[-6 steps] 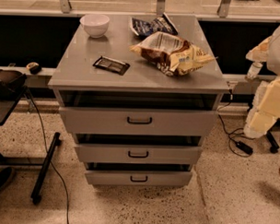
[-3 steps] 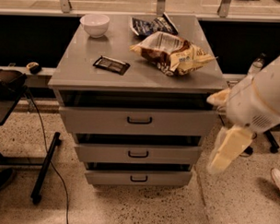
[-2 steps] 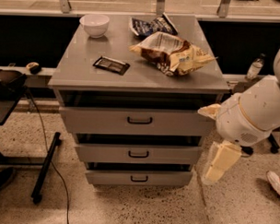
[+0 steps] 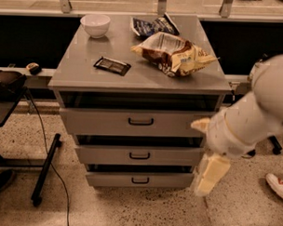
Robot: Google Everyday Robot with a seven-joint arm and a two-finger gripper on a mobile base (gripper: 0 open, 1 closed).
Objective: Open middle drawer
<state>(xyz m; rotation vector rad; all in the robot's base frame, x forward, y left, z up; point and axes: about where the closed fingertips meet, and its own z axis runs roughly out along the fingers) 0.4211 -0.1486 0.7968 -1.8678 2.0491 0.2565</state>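
The middle drawer (image 4: 140, 155) is a grey flat front with a small black loop handle (image 4: 139, 156), between the taller top drawer (image 4: 141, 122) and the shorter bottom drawer (image 4: 140, 180). All three fronts stand slightly out from the cabinet, with dark gaps above them. My white arm (image 4: 253, 114) comes in from the right. My cream gripper (image 4: 208, 175) hangs down just off the cabinet's right front corner, level with the middle and bottom drawers, to the right of the handle and apart from it.
On the cabinet top (image 4: 77, 73) lie a white bowl (image 4: 95, 25), a dark wrapper (image 4: 112, 65) and two snack bags (image 4: 174, 52). A black stand (image 4: 44, 169) and a cable are on the floor at left. A shoe (image 4: 276, 184) is at right.
My arm has swung in from the right edge toward the cabinet. The gripper has moved left and down to the cabinet's right front corner. The drawers have not moved.
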